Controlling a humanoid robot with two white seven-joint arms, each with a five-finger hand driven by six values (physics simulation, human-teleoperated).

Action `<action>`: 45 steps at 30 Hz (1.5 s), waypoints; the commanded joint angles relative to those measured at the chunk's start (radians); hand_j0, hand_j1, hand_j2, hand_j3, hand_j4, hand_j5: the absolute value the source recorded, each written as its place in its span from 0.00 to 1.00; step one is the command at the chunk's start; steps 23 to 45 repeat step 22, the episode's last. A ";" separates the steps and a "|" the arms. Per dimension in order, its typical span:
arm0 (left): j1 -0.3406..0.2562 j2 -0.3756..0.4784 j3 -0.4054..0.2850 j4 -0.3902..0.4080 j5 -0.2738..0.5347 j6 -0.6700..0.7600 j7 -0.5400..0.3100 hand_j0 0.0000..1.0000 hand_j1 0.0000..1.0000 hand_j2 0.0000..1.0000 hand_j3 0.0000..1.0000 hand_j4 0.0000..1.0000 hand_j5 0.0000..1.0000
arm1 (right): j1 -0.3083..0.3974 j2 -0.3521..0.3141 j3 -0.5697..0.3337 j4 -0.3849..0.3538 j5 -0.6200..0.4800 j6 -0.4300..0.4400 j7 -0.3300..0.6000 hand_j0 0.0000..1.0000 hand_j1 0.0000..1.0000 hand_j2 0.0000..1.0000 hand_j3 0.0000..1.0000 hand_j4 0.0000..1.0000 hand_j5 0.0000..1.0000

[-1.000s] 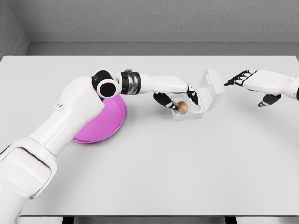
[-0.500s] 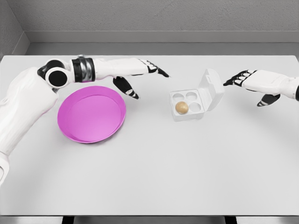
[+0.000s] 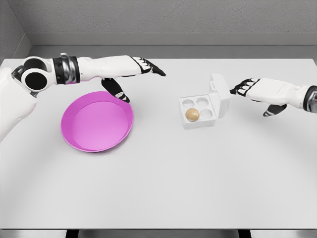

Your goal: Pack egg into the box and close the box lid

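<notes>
A small white four-cup egg box (image 3: pixel 200 112) sits on the light grey tabletop (image 3: pixel 163 173), right of the middle. Its hinged white lid (image 3: pixel 220 95) stands upright along the box's right side, so the box is open. A round tan egg (image 3: pixel 192 114) rests in the front-left cup; the other three cups show only white hollows.

The left robot hand (image 3: pixel 132 74) hovers above the far edge of the shallow round magenta plate (image 3: pixel 97 121), well apart from the box. Its fingers are stretched out flat and pointing right, the thumb hanging down, and it holds nothing.

The right robot hand (image 3: pixel 255 89) reaches in from the right edge, its dark fingertips (image 3: pixel 236 89) just beside the raised lid. Its fingers are loosely spread and empty; whether they touch the lid cannot be told.
</notes>
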 commanded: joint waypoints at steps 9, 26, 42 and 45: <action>0.000 0.001 0.000 0.001 0.006 0.003 0.000 1.00 1.00 1.00 1.00 1.00 1.00 | 0.021 0.001 0.042 -0.170 -0.008 0.002 0.000 1.00 1.00 1.00 1.00 1.00 1.00; -0.008 -0.019 -0.017 0.030 0.012 0.003 0.000 1.00 1.00 1.00 1.00 1.00 1.00 | 0.029 -0.013 -0.082 0.003 -0.137 0.002 0.000 1.00 1.00 1.00 1.00 1.00 1.00; -0.008 -0.019 -0.017 0.030 0.012 0.003 0.000 1.00 1.00 1.00 1.00 1.00 1.00 | 0.029 -0.013 -0.082 0.003 -0.137 0.002 0.000 1.00 1.00 1.00 1.00 1.00 1.00; -0.008 -0.019 -0.017 0.030 0.012 0.003 0.000 1.00 1.00 1.00 1.00 1.00 1.00 | 0.029 -0.013 -0.082 0.003 -0.137 0.002 0.000 1.00 1.00 1.00 1.00 1.00 1.00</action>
